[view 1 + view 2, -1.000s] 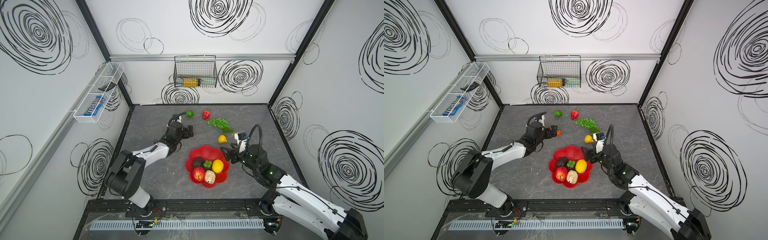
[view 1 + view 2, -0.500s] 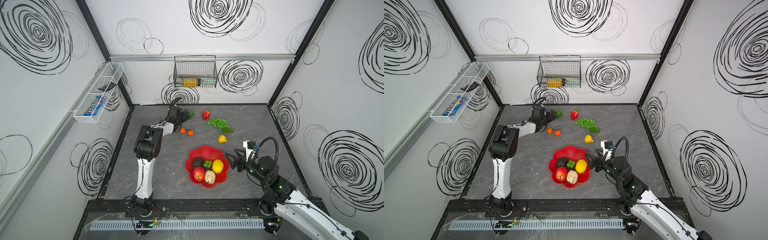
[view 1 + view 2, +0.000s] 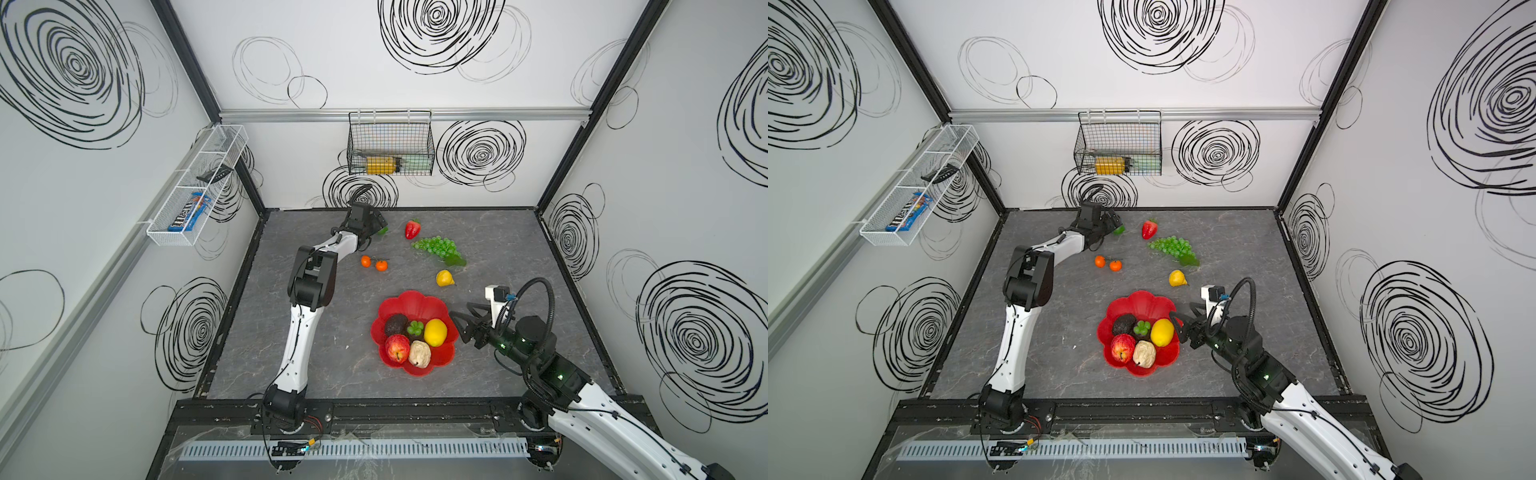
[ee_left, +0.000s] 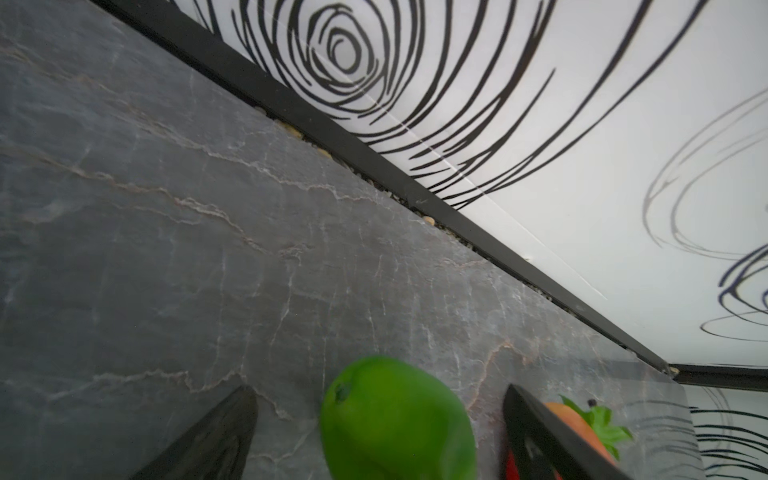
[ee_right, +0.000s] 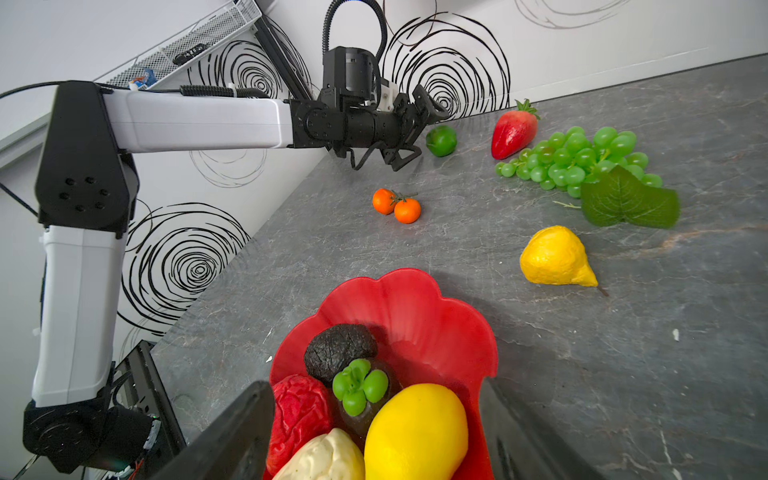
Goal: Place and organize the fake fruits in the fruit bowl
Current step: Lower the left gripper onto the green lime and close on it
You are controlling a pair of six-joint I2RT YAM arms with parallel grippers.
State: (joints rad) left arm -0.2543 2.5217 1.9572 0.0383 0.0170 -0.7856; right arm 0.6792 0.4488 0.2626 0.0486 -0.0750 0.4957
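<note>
Since the grey marbled surface (image 3: 340,345) is the biggest thing in shot, I'll start there; the red fruit bowl (image 3: 411,301) with its scalloped rim sits a bit right of centre, toward the near side. The right pincer (image 3: 457,326) hovers at the bowl's right rim, jaws spread wide, nothing in them. The left pincer (image 3: 376,227) is way out at the far edge, left of centre, opened up just as wide; the lime (image 4: 395,419) sits on the surface between its fingers (image 4: 224,432), with a gap showing on both sides in the left wrist view, so it's not gripped.

The green grape bunch (image 3: 438,247) with its leaf lies on the surface far of the bowl. In the bowl's near half: a yellow lemon (image 3: 435,332) on the right, a red apple (image 3: 397,348), a dark avocado (image 3: 395,325), a beige lumpy piece (image 3: 419,354), plus a dark fruit with a small green top (image 3: 414,328) in the middle.

Loose on the surface: a yellow pear-shaped fruit (image 3: 444,278) between grapes and bowl; a red strawberry (image 3: 412,229) just right of the lime; two tiny oranges (image 5: 407,210) side by side, left of the grapes.
</note>
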